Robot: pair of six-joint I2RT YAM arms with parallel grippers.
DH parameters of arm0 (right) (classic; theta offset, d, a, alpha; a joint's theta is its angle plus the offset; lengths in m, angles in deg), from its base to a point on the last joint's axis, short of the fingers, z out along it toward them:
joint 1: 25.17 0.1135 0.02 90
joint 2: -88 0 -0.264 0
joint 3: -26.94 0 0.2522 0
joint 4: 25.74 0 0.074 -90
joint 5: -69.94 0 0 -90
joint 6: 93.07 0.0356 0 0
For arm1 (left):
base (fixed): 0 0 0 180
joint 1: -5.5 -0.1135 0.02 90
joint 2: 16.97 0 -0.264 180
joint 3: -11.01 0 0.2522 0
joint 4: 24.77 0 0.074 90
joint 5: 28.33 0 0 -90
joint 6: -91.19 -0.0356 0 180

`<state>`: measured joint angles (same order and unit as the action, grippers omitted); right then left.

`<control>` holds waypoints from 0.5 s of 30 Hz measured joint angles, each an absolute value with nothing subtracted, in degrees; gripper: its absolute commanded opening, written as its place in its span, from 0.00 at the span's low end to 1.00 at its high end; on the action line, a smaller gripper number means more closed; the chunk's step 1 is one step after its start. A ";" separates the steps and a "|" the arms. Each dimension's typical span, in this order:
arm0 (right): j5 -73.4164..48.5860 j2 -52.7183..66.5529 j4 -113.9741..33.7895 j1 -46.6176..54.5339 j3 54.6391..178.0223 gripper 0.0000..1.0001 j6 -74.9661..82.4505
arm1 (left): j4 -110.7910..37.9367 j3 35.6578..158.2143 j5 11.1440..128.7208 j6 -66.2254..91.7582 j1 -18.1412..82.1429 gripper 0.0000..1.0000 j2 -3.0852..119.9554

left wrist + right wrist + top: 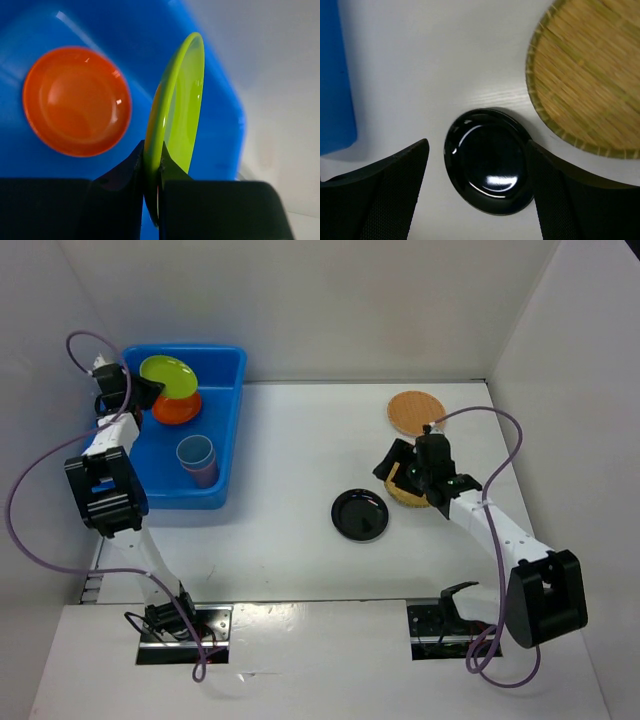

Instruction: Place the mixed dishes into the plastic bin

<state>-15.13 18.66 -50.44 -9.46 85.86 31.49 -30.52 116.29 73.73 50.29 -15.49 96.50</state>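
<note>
The blue plastic bin [232, 410] stands at the far left. Inside it lie an orange plate [177, 407] and a blue cup [197, 460]. My left gripper [150, 390] is shut on the rim of a lime green plate [168, 372], holding it on edge over the bin's far end. The left wrist view shows the lime plate [177, 105] pinched in my gripper [152, 160], beside the orange plate [77, 100]. My right gripper [392, 465] is open above the table. A black plate [490, 162] shows between its fingers, untouched.
One bamboo disc [416, 412] lies at the back right. Another bamboo disc [405, 495] is partly hidden under my right gripper. The black plate [360, 514] sits mid-table. White walls enclose the table on the left, back and right.
</note>
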 measured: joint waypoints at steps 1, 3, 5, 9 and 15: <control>-16.68 18.48 -51.90 -9.03 85.36 0.82 32.85 | -30.41 115.86 73.31 50.94 -15.27 0.00 97.64; -19.08 17.87 -54.59 -8.09 85.14 0.82 35.38 | -30.37 115.31 71.87 51.95 -14.90 0.00 100.32; -20.77 17.13 -55.66 -7.10 84.60 0.82 38.14 | -29.76 115.31 70.29 52.89 -14.86 0.01 102.53; -22.58 16.45 -56.82 -4.15 82.80 0.82 42.53 | -29.12 115.31 66.03 55.05 -14.88 0.04 105.29; -24.46 14.50 -59.68 -2.84 82.56 0.82 45.42 | -28.25 117.89 63.12 55.86 -14.77 0.04 110.16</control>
<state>-24.46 14.50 -59.68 -2.84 82.56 45.42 -28.25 117.89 63.12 55.86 -14.77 110.16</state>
